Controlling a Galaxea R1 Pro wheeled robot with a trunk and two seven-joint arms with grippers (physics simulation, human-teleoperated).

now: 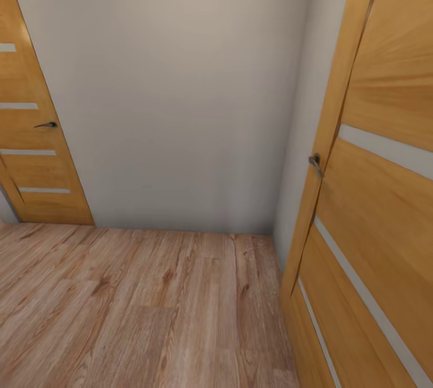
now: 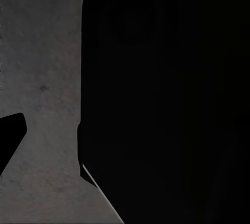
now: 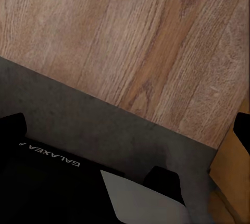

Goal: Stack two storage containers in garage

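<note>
The two storage containers are out of view. In the head view I face a corner of pale wall (image 1: 180,87) over light wood plank floor (image 1: 132,304). In the right wrist view my right gripper (image 3: 127,125) is open, its black fingertips (image 3: 13,125) far apart at the picture's edges with nothing between them. Below it the wood planks (image 3: 130,31) meet dark grey concrete floor (image 3: 78,114). In the left wrist view one black fingertip (image 2: 10,140) of my left gripper (image 2: 125,140) shows over grey speckled concrete (image 2: 41,78); the other is lost against my dark body (image 2: 166,104).
A wooden door with pale stripes and a lever handle (image 1: 47,125) stands shut at the left. Another such door (image 1: 373,207) stands open close on the right, its handle (image 1: 315,162) at the far edge. My base marked GALAXEA (image 3: 49,156) is below the right gripper.
</note>
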